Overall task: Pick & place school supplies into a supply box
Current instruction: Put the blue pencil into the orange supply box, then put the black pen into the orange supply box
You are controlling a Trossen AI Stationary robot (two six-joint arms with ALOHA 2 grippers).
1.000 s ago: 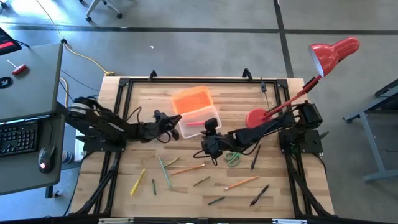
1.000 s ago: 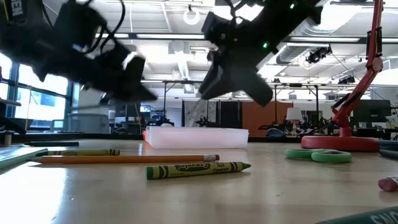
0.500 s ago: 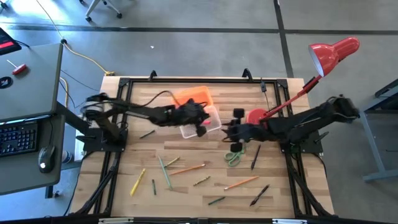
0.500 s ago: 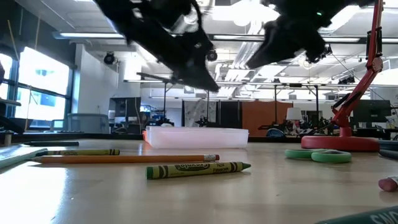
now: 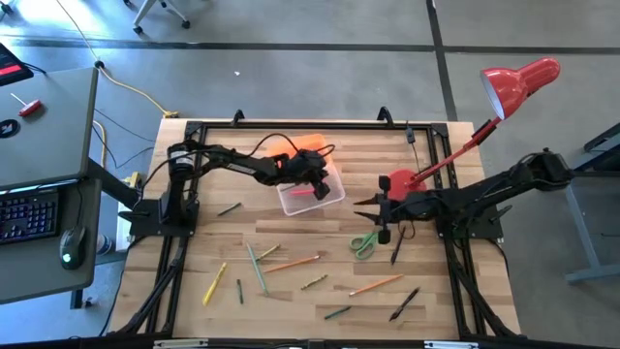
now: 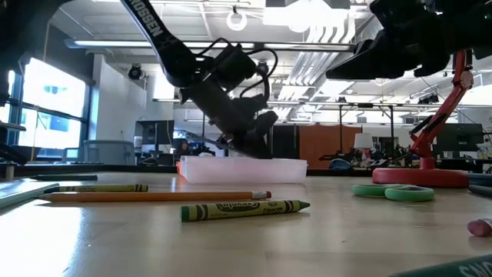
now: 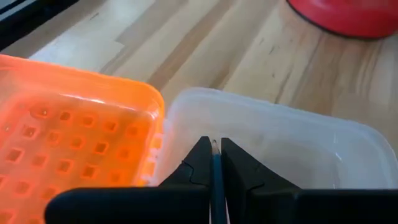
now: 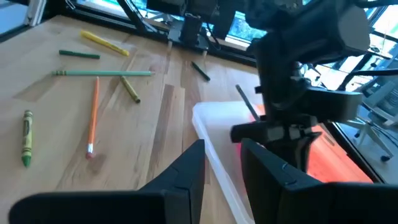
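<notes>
Left gripper (image 7: 215,163) poised directly over the clear tray of the supply box (image 5: 312,190), jaws clenched on a thin dark pencil (image 7: 216,180) whose long axis runs back from the fingertips under the hand; orange lid (image 7: 68,134) touching the tray's edge just beside. Judged next: release straight down into the tray, since box sits below the jaws, not off to a side. Right gripper (image 8: 219,163) waiting near the green-handled scissors (image 5: 364,246), jaws released and parted, holding nothing, well apart from the box.

Bright, even overhead light; low view backlit by ceiling lamps, arms silhouetted, foreground soft.
</notes>
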